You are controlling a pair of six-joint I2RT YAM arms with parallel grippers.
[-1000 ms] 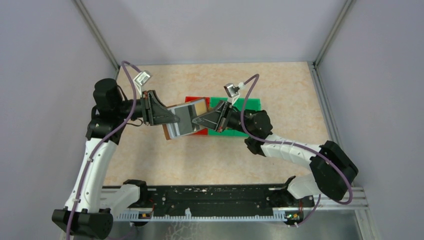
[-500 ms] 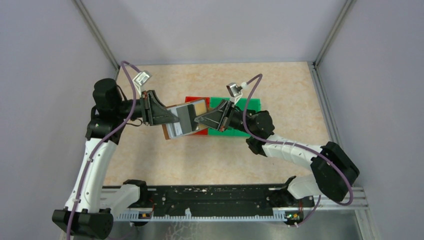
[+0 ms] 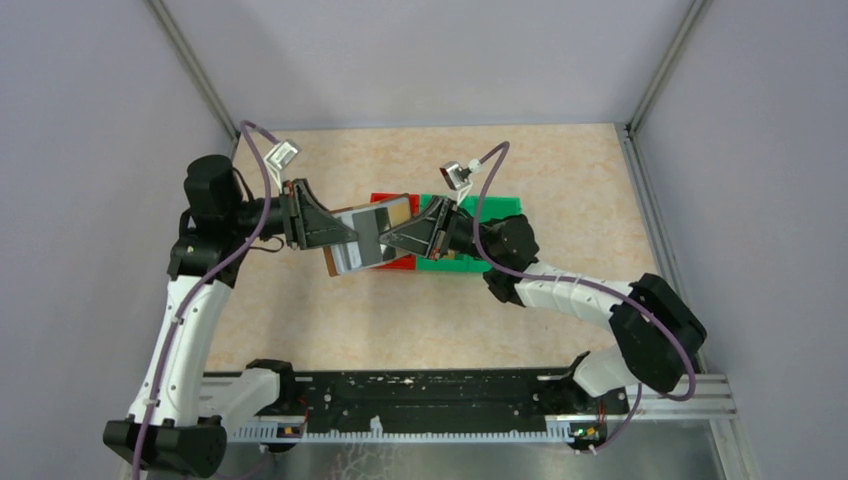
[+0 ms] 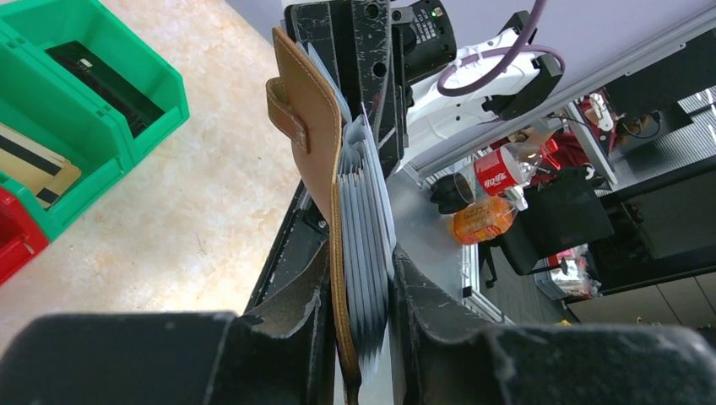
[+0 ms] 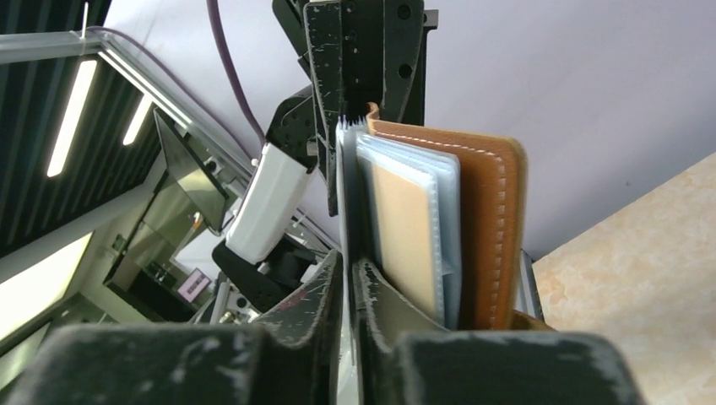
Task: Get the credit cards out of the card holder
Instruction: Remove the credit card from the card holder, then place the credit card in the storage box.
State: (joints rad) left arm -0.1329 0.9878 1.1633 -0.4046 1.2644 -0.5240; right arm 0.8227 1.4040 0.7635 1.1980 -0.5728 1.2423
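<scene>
A beige marbled table [image 3: 400, 320] lies between plain grey walls, with open tabletop on the near side by the arm bases and more beyond the bins towards the far edge. The two arms meet above the middle of the table. The left gripper [image 4: 359, 278] is clenched on the card holder [image 4: 308, 126], which stands on edge in the air, its brown cover to one side. Its fan of pale clear pockets [image 4: 365, 211] is squeezed between the fingers, and its lower end is cut off by the picture edge. The right gripper [image 5: 348, 268] comes in from the opposite end, its jaws nearly together around what seems to be a single thin pale leaf. The slit is too narrow to tell whether it pinches the leaf or stands loose. A pocket just beside it shows a tan card [image 5: 407, 228] inside. Below and beyond the holder two bins touch side by side. The red bin [image 3: 400, 264] is mostly hidden under the holder and grippers. The green bin [image 4: 156, 110] holds a dark card [image 4: 101, 78] in one compartment and a gold card [image 4: 27, 169] with a dark stripe in the next, partly cut off
</scene>
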